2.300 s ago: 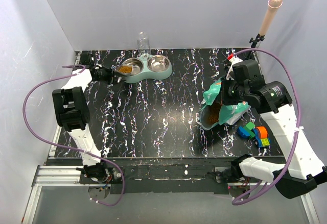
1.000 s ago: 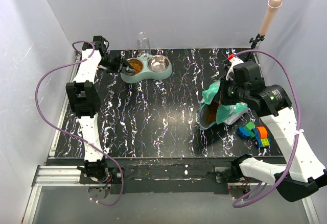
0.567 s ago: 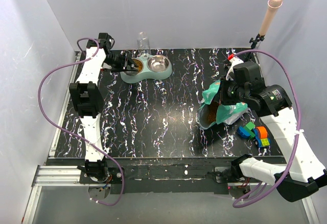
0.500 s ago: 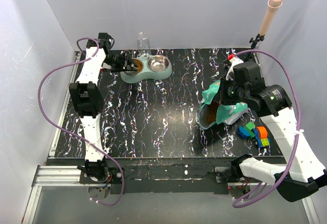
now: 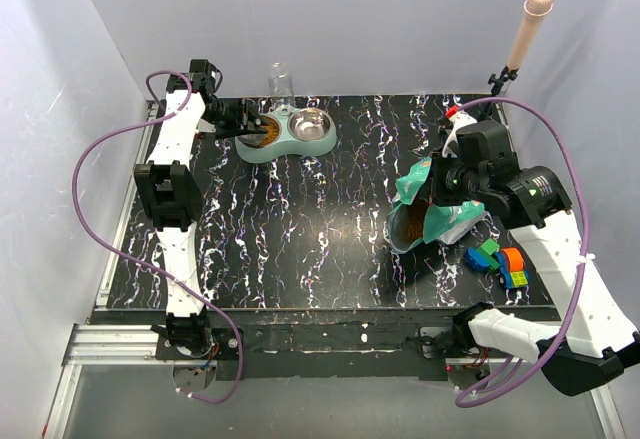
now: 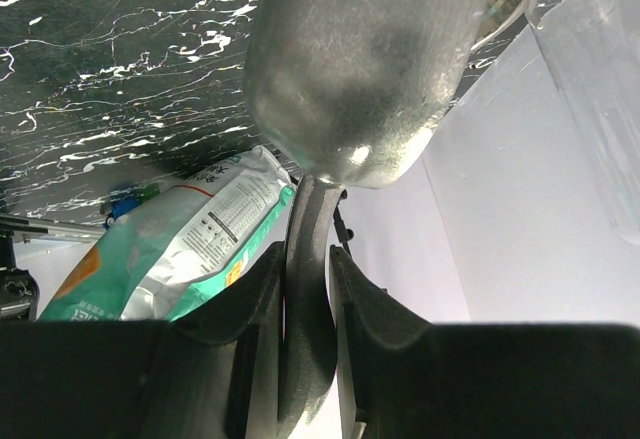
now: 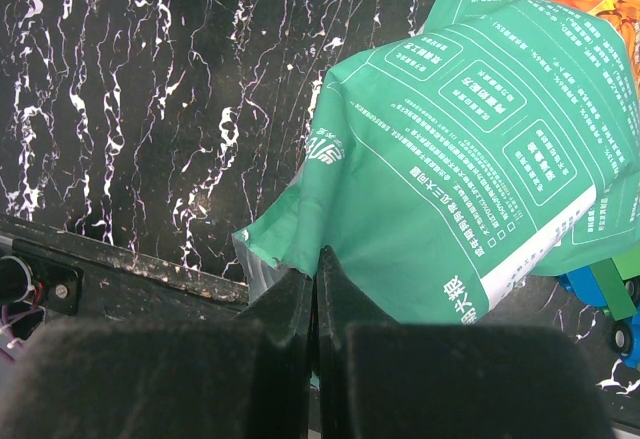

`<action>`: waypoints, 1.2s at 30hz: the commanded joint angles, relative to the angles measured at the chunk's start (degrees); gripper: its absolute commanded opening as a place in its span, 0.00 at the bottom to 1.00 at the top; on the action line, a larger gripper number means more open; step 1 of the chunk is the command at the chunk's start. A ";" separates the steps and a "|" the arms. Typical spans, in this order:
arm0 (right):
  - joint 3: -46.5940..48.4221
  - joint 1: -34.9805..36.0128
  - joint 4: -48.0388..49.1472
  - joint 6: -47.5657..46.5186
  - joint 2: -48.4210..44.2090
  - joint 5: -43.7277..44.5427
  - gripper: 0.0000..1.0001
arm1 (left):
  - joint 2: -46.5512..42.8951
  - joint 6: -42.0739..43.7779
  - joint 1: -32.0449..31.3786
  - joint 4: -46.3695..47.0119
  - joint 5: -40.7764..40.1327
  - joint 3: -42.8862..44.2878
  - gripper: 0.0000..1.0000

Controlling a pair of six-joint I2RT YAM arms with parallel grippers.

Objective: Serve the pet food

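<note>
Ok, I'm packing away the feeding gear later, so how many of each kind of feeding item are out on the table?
Steel bowls: 2
Green holder under both bowls: 1
Scoop, in the left pincer: 1
Food bag, gripped by the right pincer: 1
Clear bottle: 1
Total: 6

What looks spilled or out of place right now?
Nothing is clearly spilled. The kibble lies in the left bowl under the tipped scoop. The bag slumps open with kibble at its mouth, its edge pinched in the right gripper. The streaked table could hide stray pellets.
</note>
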 commanded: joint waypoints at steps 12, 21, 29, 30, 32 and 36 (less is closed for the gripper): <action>2.85 0.23 7.58 1.11 -2.27 -0.39 0.01 | -6.17 -5.46 -1.87 -13.95 -0.50 1.87 0.00; 3.82 0.23 7.05 1.46 -1.66 -0.92 0.01 | -6.18 -6.08 -2.66 -11.13 -0.06 0.07 0.00; 4.08 0.23 6.08 1.81 -1.22 0.57 0.01 | -10.73 -5.81 -3.36 -9.05 -0.06 -6.99 0.00; 4.17 0.23 5.99 1.81 -1.13 0.84 0.01 | -12.05 -5.99 -3.37 -7.73 0.03 -9.02 0.00; 4.52 0.23 5.64 1.46 -0.70 1.71 0.01 | -13.46 -5.12 -3.19 -6.83 -0.49 -10.27 0.00; 6.45 0.23 4.24 0.50 1.15 2.59 0.01 | -13.29 0.59 -3.19 -9.81 -3.48 -7.37 0.00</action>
